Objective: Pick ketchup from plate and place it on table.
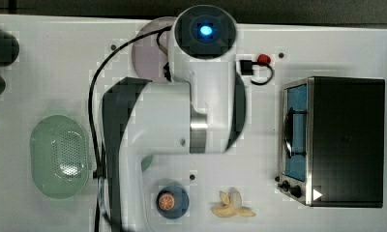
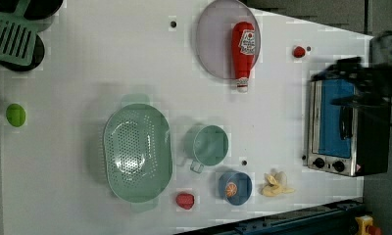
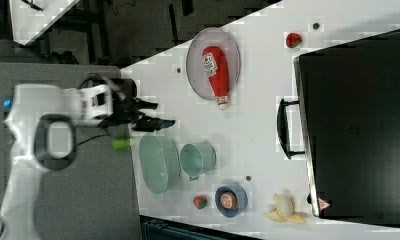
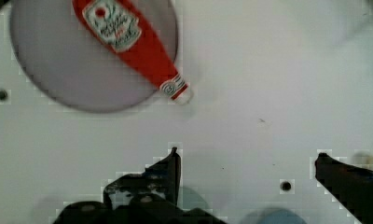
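So the top view has the arm (image 1: 172, 116) moving right over the middle of the desk (image 1: 46, 63), and the plate (image 1: 145, 50) peeks out from behind it as a pale sliver, with a green basket (image 1: 61, 155), a small blue dish (image 1: 174, 201) holding an orange ball, a peeled banana (image 1: 231, 205) and a toaster oven (image 1: 334, 141) around it. The left view gives you the ketchup (image 2: 243, 51): lying flat on the plate's side nearest the oven, white tip hanging past the rim onto the desk. It also picks up a green mug (image 2: 208, 145) beside the basket, a strawberry (image 2: 185, 200), a lime (image 2: 15, 115) and a green spatula (image 2: 10, 35) off in the corner. The right view has the gripper (image 3: 158, 114) out over the desk edge near the basket, well apart from the plate. The wrist view is the best one for the fingers (image 4: 168, 170): they're spread wide with nothing between them, just bare desk. The bottle sits clearly away from them, its tip pointing roughly toward the gap between the two, not touching either one.
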You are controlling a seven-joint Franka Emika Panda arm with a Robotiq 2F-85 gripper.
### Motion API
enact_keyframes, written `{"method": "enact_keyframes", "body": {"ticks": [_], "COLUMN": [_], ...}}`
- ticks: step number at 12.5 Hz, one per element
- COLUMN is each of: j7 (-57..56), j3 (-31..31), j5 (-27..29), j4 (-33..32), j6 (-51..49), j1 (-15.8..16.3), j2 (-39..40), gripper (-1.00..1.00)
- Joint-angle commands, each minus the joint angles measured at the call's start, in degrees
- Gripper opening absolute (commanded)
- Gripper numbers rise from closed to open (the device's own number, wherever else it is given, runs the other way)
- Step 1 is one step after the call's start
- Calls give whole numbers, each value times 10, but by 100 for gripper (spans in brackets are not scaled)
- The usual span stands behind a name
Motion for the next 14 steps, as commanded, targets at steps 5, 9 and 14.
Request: {"method": "enact_keyframes", "body": {"ticks": [5, 9, 14], "j7": [-259, -280, -284], "j3": [0, 1, 0], "j5": [-11, -40, -57], "j4": [8, 31, 82], "j6": [129, 186, 273], "j1": [11, 20, 37], "j2": [113, 194, 290], "gripper": [100, 100, 100]}}
